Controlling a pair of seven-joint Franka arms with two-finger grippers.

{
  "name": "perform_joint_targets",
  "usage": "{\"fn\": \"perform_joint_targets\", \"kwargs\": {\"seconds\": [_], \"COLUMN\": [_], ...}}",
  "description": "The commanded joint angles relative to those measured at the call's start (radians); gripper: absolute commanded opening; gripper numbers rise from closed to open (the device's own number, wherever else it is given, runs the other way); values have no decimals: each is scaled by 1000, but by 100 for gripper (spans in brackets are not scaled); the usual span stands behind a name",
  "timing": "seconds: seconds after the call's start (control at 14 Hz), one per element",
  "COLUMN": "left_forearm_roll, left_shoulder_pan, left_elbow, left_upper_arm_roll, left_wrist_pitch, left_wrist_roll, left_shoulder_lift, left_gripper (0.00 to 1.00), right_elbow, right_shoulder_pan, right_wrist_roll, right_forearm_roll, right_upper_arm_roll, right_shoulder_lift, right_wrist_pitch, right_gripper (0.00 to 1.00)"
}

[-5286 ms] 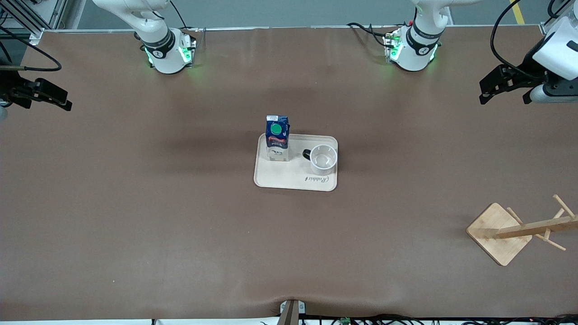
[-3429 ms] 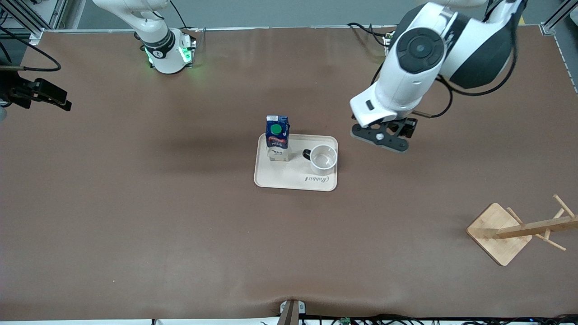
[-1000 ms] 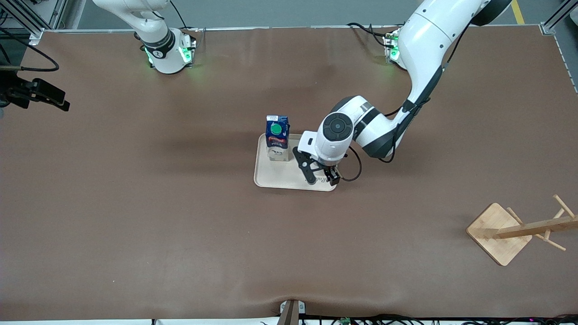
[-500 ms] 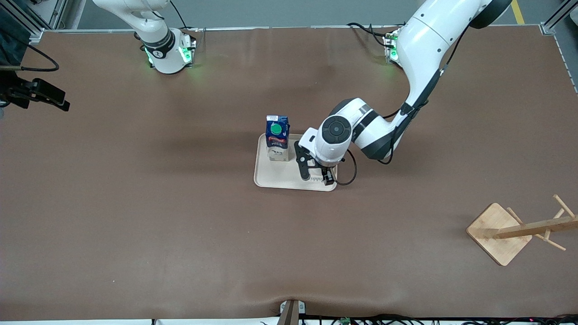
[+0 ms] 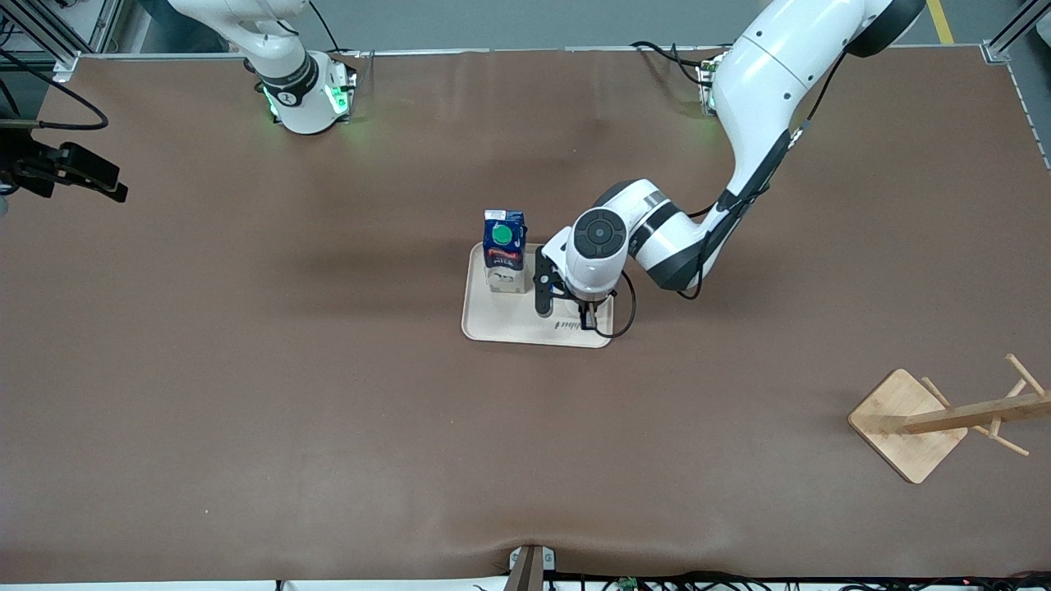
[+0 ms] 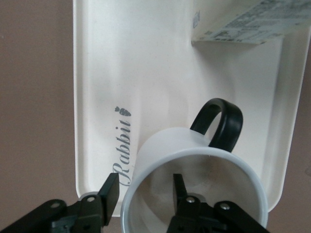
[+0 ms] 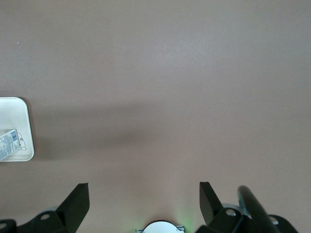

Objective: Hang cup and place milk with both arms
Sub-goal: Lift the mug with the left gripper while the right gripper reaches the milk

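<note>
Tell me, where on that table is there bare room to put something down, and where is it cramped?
Bare brown table stretches from the tray toward the right arm's end, and between the tray and the wooden rack. The tray is crowded: the milk stands beside the cup, whose wall the left gripper straddles. The right gripper waits, open, over bare table.
</note>
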Motion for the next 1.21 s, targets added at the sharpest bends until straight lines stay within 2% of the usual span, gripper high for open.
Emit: {"fn": "perform_joint_targets", "kwargs": {"seconds": [0.0, 0.07, 0.14, 0.21, 0.5, 0.79, 1.0, 1.14], "left_forearm_roll": [21, 21, 21, 20, 17, 1, -72, -89], "left_shoulder_pan": [-6, -6, -6, -6, -5, 12, 21, 44], "left_elbow": [14, 13, 13, 13, 16, 27, 54, 112], "left_upper_arm_roll": [1, 1, 1, 1, 0, -2, 1, 1], "left_wrist_pitch": [-2, -2, -3, -3, -18, -110, -190, -267], "left_wrist_roll": [20, 20, 18, 17, 4, 4, 4, 4], "left_shoulder_lift": [13, 16, 16, 16, 3, -56, -102, -106], "left_gripper": [38, 31, 11, 0, 0, 0, 0, 0], "right_elbow": [-1, -2, -1, -1, -1, -6, -7, -6], "right_shoulder_pan": [-3, -1, 2, 5, -4, 6, 17, 51], "right_wrist_roll": [3, 4, 6, 4, 0, -3, -6, -6], "right_forearm_roll": [-1, -1, -2, -2, -4, -8, -7, -2], "right_upper_arm_roll": [5, 6, 8, 8, 6, 6, 8, 8], "right_shoulder_lift": [-8, -4, -4, -4, 4, 10, 48, 125], "right_wrist_pitch": [0, -2, 0, 0, 0, -2, -8, -37], "right_gripper": [100, 100, 100, 100, 100, 100, 100, 100]}}
